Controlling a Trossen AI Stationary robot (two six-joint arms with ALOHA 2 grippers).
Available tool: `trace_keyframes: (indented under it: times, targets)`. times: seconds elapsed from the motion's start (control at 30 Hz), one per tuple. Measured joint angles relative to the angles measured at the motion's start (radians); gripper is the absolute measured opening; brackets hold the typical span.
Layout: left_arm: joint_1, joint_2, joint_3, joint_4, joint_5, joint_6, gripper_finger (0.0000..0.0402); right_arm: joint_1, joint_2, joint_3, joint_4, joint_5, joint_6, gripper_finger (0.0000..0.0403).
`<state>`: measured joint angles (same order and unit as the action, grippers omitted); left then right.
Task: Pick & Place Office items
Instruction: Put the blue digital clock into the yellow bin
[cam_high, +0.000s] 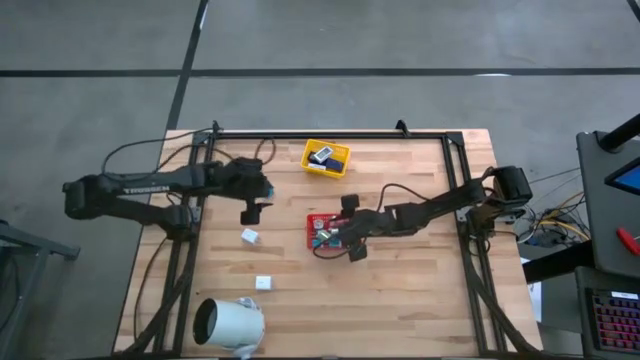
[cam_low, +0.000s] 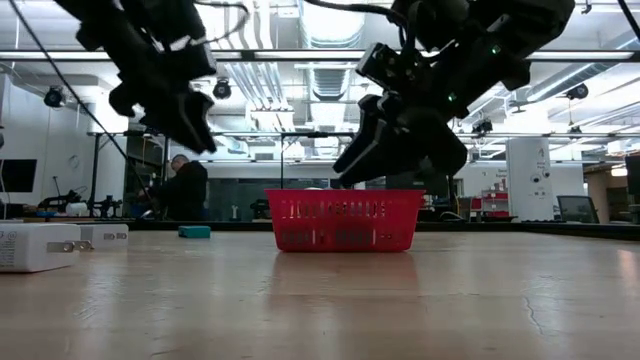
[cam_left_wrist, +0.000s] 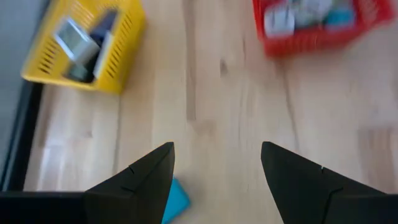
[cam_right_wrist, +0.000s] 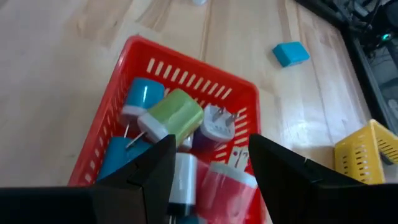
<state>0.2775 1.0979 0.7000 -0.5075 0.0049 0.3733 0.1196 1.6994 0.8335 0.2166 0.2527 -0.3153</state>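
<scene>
Looking at the teal block (cam_left_wrist: 176, 200) just under the left gripper (cam_left_wrist: 217, 171), whose fingers are spread and empty: small, rigid, light, probably slick plastic, so pinch its flat sides. Right gripper (cam_right_wrist: 208, 158), also spread and empty, hangs over the red tray (cam_right_wrist: 219, 81) of plug-like pieces.

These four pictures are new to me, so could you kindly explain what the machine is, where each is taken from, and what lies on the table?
Two dark robot arms work at a wooden table. One picture looks straight down, one looks level across the tabletop, and two come from cameras on the wrists. The left claw hangs open and empty over bare wood near a teal block. The right claw, also open and empty, hovers over the red tray, which holds colourful plug chargers. A yellow tray, two small white blocks and a white cylinder also lie there.
</scene>
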Motion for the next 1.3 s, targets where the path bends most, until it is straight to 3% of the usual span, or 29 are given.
trace_keyframes:
  times: [0.17,0.4,0.6,0.77,0.9,1.3]
  targets:
    - [0.0,0.15,0.096,-0.155,-0.051,0.066,0.0245,0.0,-0.087,-0.026,0.002,0.0,-0.019,0.0201]
    - [0.002,0.337,0.248,-0.317,-0.159,0.197,0.0245,0.0,-0.301,-0.127,0.002,-0.075,0.005,0.0201]
    - [0.038,0.415,0.298,-0.327,-0.191,0.289,0.0245,0.004,-0.468,-0.236,-0.002,-0.108,0.051,0.0201]
    - [0.066,0.429,0.297,-0.335,-0.287,0.451,0.0245,0.014,-0.575,-0.317,-0.002,-0.108,0.073,0.0201]
    - [0.105,0.433,0.296,-0.328,-0.259,0.534,0.0245,0.014,-0.638,-0.366,-0.004,-0.127,0.087,0.0201]
    - [0.221,0.484,0.295,-0.3,-0.011,0.589,0.0245,0.014,-0.69,-0.411,-0.005,-0.177,0.094,0.0201]
